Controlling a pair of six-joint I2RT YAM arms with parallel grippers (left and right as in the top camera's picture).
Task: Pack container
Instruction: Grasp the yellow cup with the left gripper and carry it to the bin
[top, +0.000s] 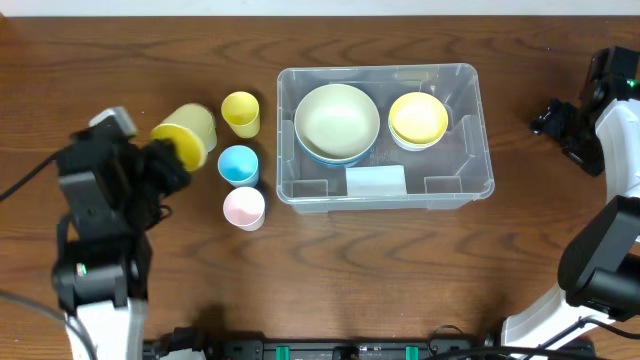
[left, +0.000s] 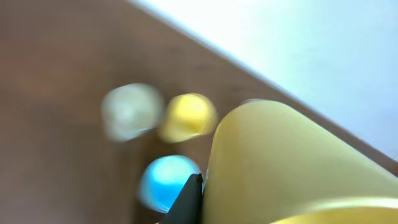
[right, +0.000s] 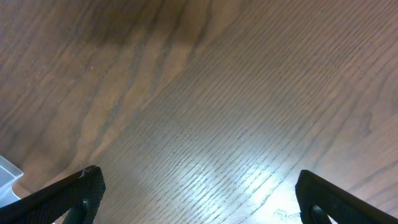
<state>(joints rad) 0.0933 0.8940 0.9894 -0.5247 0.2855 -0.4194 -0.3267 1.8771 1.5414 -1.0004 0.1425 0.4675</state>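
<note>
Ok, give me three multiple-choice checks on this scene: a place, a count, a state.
1. The blue cup stands: A on the table left of the container; B inside the container; C on the table right of the container.
2. Cups standing free on the table: A one; B four; C five.
3. The left pincer is: A open; B shut on the big yellow cup; C out of view.
Answers: A, it is outside the container's left wall; B, small yellow cup, blue cup, pink cup, whitish cup; B, the cup hangs tilted in its grip.
</note>
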